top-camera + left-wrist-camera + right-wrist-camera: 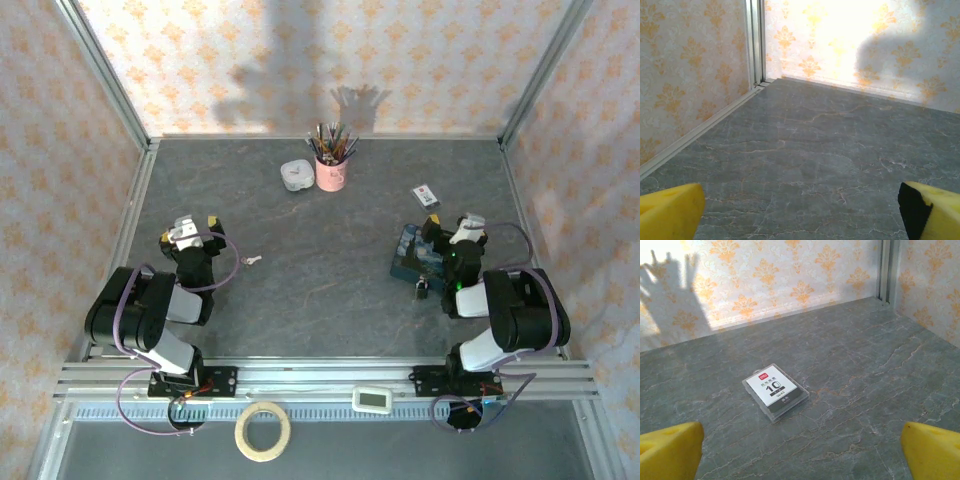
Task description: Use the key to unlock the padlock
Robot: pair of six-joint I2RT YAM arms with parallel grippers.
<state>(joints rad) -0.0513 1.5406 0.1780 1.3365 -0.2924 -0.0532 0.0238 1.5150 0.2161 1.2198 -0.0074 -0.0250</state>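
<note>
Seeing a tape roll point(263, 430) and a small white device point(374, 400) nearest, at the near edge. Finding the padlock point(422, 285), tiny and dark, behind the right gripper point(450, 222) toward its base, just beside a blue tin point(410, 255). Spotting the key point(252, 261), slim and pale, right of the left gripper point(189, 228). Holding both grippers spread wide, grasping nothing. Leaving open worktop point(320, 300) between the arms; meeting walls point(60, 150) close outside each gripper. Noting a card case point(775, 391) ahead of the right gripper, a pink pencil cup point(331, 172) farther on.
</note>
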